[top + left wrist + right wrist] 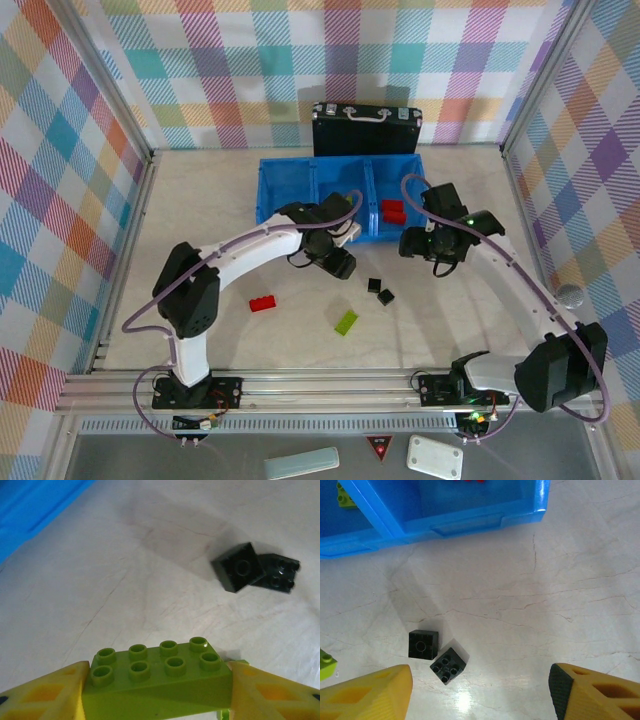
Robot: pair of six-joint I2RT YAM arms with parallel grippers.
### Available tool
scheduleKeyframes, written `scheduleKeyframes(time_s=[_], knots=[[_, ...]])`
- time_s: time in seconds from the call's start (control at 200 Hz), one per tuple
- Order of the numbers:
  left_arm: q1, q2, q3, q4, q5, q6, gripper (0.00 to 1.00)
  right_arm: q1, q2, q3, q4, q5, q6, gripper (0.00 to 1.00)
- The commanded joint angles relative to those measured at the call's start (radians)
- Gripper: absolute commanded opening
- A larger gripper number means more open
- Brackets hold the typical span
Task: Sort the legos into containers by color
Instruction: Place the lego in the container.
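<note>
On the tabletop (pixel 200 200), at 8 o'clock from the left claw (pixel 159 674), lies a red brick (pixel 263 303); its long axis runs about from 9 to 3 o'clock. The left claw is clenched on a lime-green brick (pixel 156 661). In the left wrist view this brick lies across between the yellow fingers (pixel 60 690), long axis from 9 to 3 o'clock, studs facing up. A second lime-green brick (pixel 347 322) rests free at 6 o'clock from this claw, and it points from 7 to 1 o'clock. Two black bricks (pixel 379 291) sit just beside each other, between the two claws. The blue bin (pixel 285 195) stands at 12 o'clock, and red bricks (pixel 393 210) lie in its right compartment. The right claw (pixel 481 676) hangs released over bare tabletop, with nothing between its fingers.
</note>
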Motion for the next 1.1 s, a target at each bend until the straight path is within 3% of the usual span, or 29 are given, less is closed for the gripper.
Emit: scheduleKeyframes(time_s=[0.0,0.36,0.615,1.095], knots=[[0.016,0.046,0.093,-0.091,0.13,0.276,0.54,-0.004,-0.035,-0.004,-0.049,0.029,0.014,0.74],[0.112,0.163,0.302,-0.152,0.258,0.598,0.52,-0.023,-0.123,-0.007,-0.106,0.093,0.006,0.75],[0.137,0.194,0.321,-0.095,0.228,0.86,0.51,-0.034,-0.199,-0.003,-0.156,0.128,0.01,0.75],[0.219,0.39,0.554,-0.013,0.227,0.946,0.48,-0.035,-0.235,0.028,-0.225,0.158,0.016,0.74]])
